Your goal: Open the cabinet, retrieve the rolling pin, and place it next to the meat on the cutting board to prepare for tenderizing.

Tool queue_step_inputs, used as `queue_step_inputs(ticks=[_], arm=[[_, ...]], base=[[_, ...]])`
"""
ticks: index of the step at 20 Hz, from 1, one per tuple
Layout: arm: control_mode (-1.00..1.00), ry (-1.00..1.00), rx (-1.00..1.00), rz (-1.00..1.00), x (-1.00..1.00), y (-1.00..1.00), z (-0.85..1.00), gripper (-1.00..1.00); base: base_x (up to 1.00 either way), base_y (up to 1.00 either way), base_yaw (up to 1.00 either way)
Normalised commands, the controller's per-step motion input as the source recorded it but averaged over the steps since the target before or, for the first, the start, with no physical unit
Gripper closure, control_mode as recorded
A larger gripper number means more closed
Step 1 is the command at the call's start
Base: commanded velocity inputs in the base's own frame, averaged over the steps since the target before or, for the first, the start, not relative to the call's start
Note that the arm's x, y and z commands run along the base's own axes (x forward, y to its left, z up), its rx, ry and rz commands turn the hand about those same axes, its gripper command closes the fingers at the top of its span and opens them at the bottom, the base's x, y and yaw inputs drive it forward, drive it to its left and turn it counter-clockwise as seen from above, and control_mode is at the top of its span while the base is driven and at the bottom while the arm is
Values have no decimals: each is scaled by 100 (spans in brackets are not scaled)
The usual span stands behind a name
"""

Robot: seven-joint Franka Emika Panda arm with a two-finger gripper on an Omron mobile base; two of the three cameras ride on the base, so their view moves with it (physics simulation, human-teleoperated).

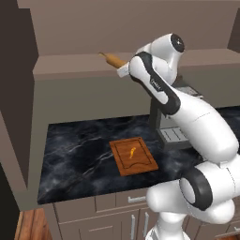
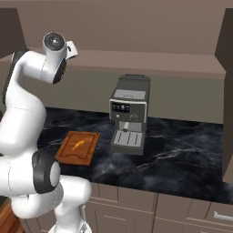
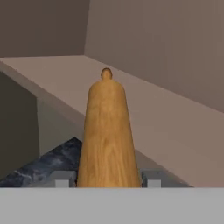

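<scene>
Arm pose: rises from lower right of left base view, elbow folded at right of centre, forearm angled up and left, wrist at upper centre level with the cabinet (image 1: pixel 117 28) shelf edge; in right base view, stacked up the left edge, topmost joint at upper left beside the shelf.
Pincer (image 3: pixel 107 179): at bottom centre of hand view, two grey fingertips (image 3: pixel 62 179) close on either side of the wooden cylinder; clenched on the rolling pin (image 3: pixel 107 131).
Hand direction: aimed along the pin into the cabinet interior, back wall ahead, shelf surface running from upper left toward lower right of hand view.
Rolling pin, hand view: fills the centre, broad end at the bottom between the fingertips, narrowing to a small knob handle at upper centre.
Rolling pin, left base view: short tan stub (image 1: pixel 111 59) sticking out left of the wrist, upper centre, just above the shelf lip; touching the shelf or clear of it, cannot tell.
Cutting board (image 1: pixel 133 156): flat on the dark marbled bench (image 1: pixel 79 159), centre of left base view, lower left of centre in right base view (image 2: pixel 78 148).
Meat (image 1: pixel 132 152): small orange strip on the board, near its middle; also seen in right base view (image 2: pixel 77 145).
Coffee machine (image 2: pixel 129 113): upright on the bench, centre of right base view, just right of the board, apart from it.
</scene>
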Motion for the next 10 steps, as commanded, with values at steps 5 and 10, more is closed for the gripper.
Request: queue_step_inputs(ticks=[5, 10], arm=[[-100, 0, 6, 0, -100, -12, 0, 100], [-100, 1, 3, 0, -97, -14, -1, 100]], base=[[0, 0, 0], [0, 0, 0]])
